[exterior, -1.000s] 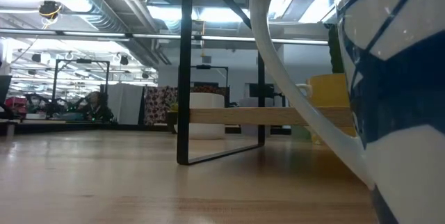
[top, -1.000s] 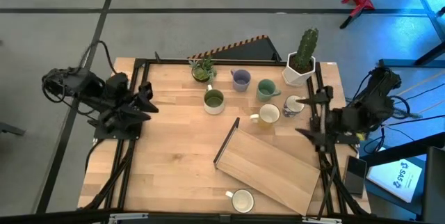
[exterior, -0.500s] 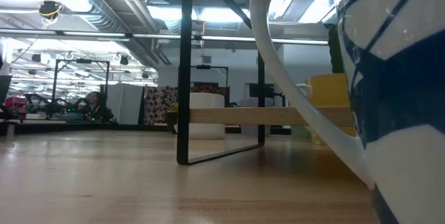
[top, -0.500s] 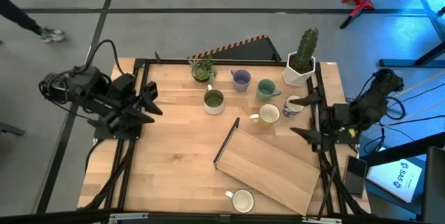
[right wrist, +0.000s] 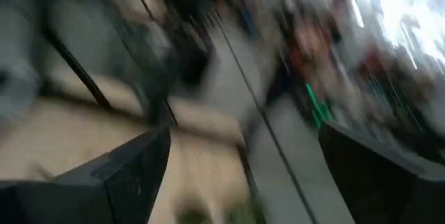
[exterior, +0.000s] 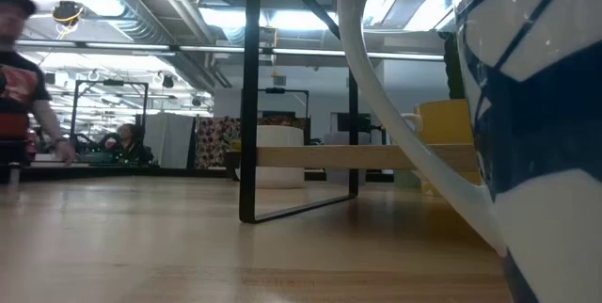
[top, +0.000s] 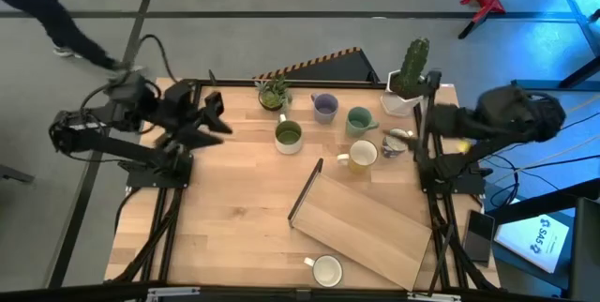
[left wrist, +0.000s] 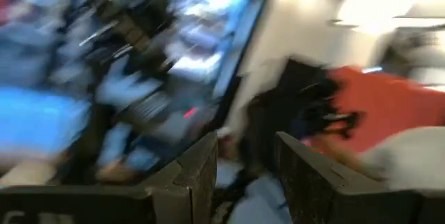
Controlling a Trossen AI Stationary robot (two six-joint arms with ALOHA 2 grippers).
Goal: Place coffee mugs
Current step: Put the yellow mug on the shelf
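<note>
Six mugs stand on the table in the high view: olive green, lavender, teal, a white one with blue markings, cream, and a white one by the near edge. That near white mug with blue markings fills the right of the low view. My left gripper hangs open above the table's far left part. My right gripper is open wide at the right edge, next to the white and blue mug. Neither touches anything.
A wooden board on black metal legs stands slanted in the near right part of the table. A white pot with a cactus and a small leafy plant sit along the far edge. A person walks beyond the far left corner.
Both arms have moved while staying at about the same height. My left gripper has moved toward the far edge and the mugs. My right arm has moved toward the far edge beside the cactus pot. A person has walked in at the far left. The mugs have stayed put.
</note>
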